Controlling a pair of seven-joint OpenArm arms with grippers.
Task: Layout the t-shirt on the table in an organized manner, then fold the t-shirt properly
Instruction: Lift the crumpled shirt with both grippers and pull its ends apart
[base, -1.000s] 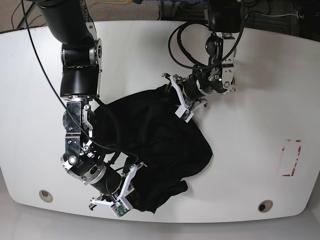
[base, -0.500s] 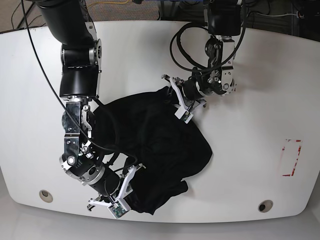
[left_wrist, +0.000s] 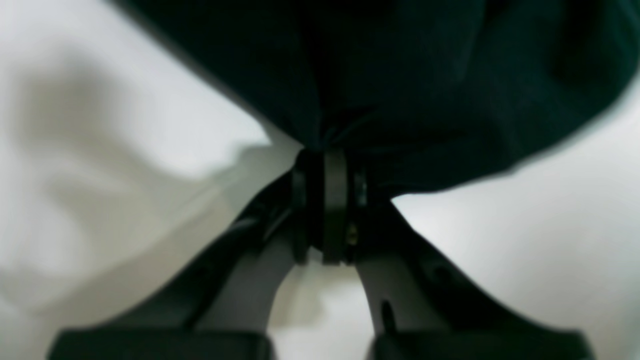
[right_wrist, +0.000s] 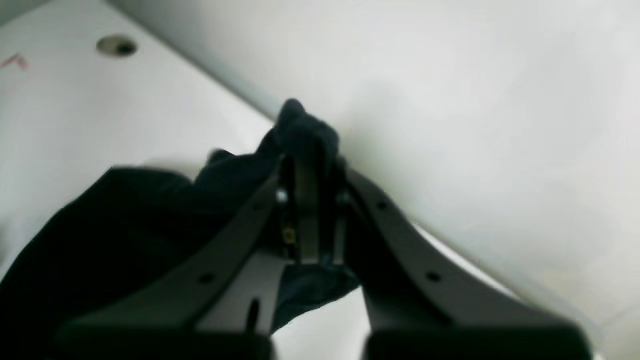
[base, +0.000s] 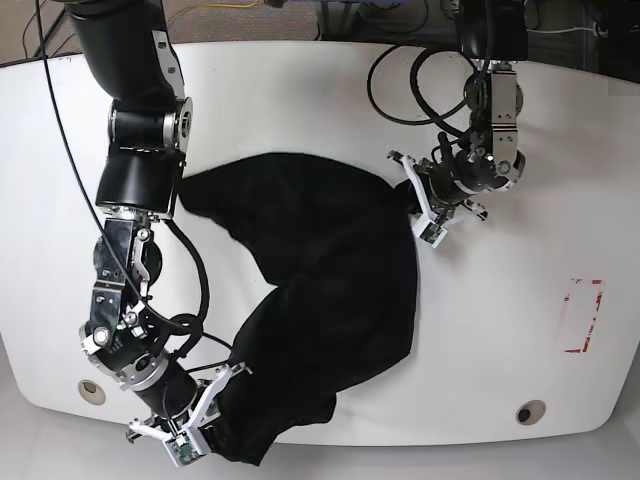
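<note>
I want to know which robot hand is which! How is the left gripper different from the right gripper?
The left gripper pinches the t-shirt at the far side of the table; the right gripper pinches it at the near edge. The left arm looks slimmer, the right bulkier. Both are shut on black cloth.
</note>
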